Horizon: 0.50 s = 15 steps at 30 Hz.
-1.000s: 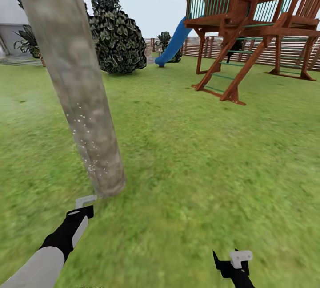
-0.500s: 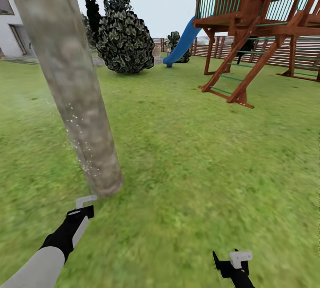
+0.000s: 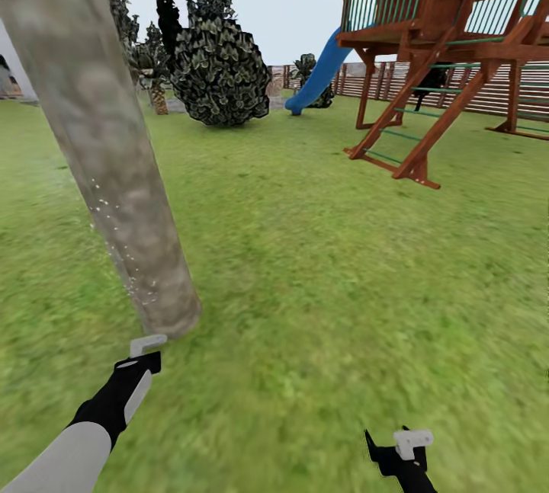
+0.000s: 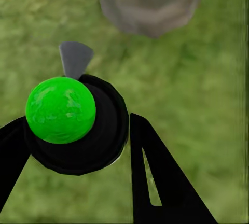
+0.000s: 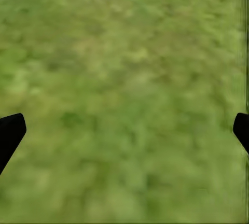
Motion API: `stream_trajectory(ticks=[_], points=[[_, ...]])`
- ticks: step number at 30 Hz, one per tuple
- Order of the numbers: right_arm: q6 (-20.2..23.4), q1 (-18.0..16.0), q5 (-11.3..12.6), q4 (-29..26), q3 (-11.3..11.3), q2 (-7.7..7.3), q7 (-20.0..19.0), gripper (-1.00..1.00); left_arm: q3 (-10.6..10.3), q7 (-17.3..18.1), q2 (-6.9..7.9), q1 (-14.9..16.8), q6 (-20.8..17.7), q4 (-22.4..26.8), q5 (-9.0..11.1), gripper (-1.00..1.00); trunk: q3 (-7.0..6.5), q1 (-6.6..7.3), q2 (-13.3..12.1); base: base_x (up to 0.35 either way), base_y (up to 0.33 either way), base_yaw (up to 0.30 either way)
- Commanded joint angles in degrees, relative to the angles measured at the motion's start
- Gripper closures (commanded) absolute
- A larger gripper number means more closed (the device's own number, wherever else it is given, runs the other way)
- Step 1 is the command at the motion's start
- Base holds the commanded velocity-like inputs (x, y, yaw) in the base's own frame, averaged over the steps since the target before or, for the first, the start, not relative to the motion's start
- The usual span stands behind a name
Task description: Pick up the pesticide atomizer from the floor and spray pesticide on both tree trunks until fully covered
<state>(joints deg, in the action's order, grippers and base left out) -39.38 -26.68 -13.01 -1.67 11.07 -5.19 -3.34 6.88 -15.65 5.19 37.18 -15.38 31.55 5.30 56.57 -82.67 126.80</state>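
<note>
**Atomizer in left grip, trunk partly sprayed**

Left gripper [image 4: 78, 146] fingers are clamped on the pesticide atomizer [image 4: 75, 125], a dark round body with a green cap; likely light, rigid and smooth, best held around its body. Right gripper [image 5: 124, 130] is spread wide, holding nothing. At eleven o'clock the tree trunk [image 3: 114, 173] carries sparse pesticide [image 3: 122, 249] specks low down.

Bright, even daylight — soft blur, no distinct shadows.
</note>
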Motion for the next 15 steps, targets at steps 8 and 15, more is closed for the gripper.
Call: stream_trajectory(ticks=[8,15], points=[[0.00,0.03,0.00,0.00,0.00,0.00,0.00,-1.00,-0.02,0.00,-0.01,0.00,0.00,0.01,-0.03,1.00,0.00,0.00,0.00,0.081,-0.269,0.171],[0.00,0.00,0.00,0.00,0.00,0.00,0.00,-1.00,0.06,0.00,0.00,0.00,0.00,0.01,-0.03,1.00,0.00,0.00,0.00,0.081,-0.269,0.226]])
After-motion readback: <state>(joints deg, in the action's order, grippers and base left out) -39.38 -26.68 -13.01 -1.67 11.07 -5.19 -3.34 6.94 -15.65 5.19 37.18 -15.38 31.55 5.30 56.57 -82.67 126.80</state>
